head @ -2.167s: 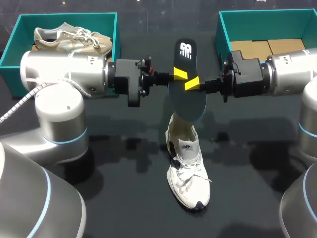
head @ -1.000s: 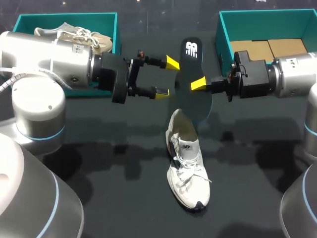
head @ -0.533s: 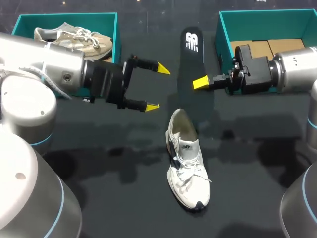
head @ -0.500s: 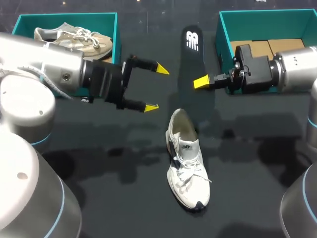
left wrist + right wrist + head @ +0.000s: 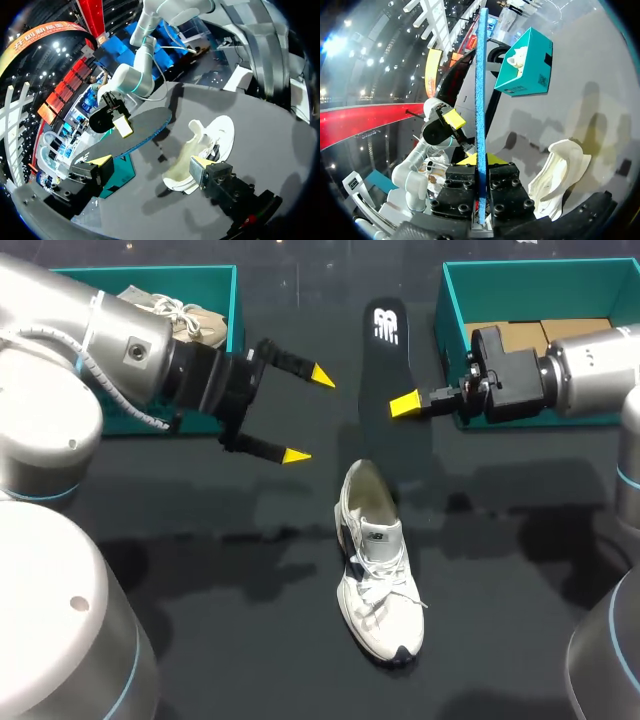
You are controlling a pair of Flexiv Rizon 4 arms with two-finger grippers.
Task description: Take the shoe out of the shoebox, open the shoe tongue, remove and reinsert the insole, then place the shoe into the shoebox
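A white sneaker lies on the dark table, heel toward the back, its mouth open; it also shows ahead of my left gripper and below my right. My right gripper is shut on the black insole, holding it in the air above and behind the shoe. In the right wrist view the insole stands edge-on between the fingers of that gripper. My left gripper hangs open and empty left of the insole, apart from it, its tips wide.
A teal shoebox at the back left holds a beige shoe. A second teal shoebox at the back right has brown cardboard in it, behind my right arm.
My left gripper let go of the insole, opened wide and drew back to the left. My right gripper kept the insole and shifted it slightly right and back.
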